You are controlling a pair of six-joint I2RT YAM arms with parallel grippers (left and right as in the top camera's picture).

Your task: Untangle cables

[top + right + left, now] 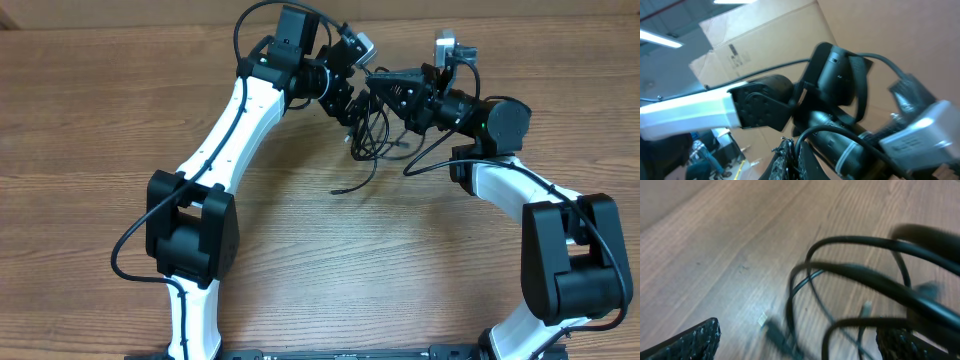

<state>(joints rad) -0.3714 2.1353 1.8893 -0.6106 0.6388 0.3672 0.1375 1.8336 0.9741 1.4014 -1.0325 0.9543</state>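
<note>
A tangle of black cables [371, 140] hangs between my two grippers above the far middle of the wooden table; one loose end [342, 188] trails toward the near side. In the left wrist view the cable loops [860, 270] are blurred and cross between my left gripper's [800, 342] fingers, which stand wide apart. A small connector [763, 319] shows below them. My left gripper [350, 106] is at the bundle's upper left. My right gripper [373, 81] points left and is shut on a black cable [840, 129], close to the left wrist [840, 75].
The wooden table [320, 260] stretches toward the near side. Cardboard boxes [770, 40] stand behind the table. The arms' own black cables loop at the left [125, 250] and near the right arm [430, 160].
</note>
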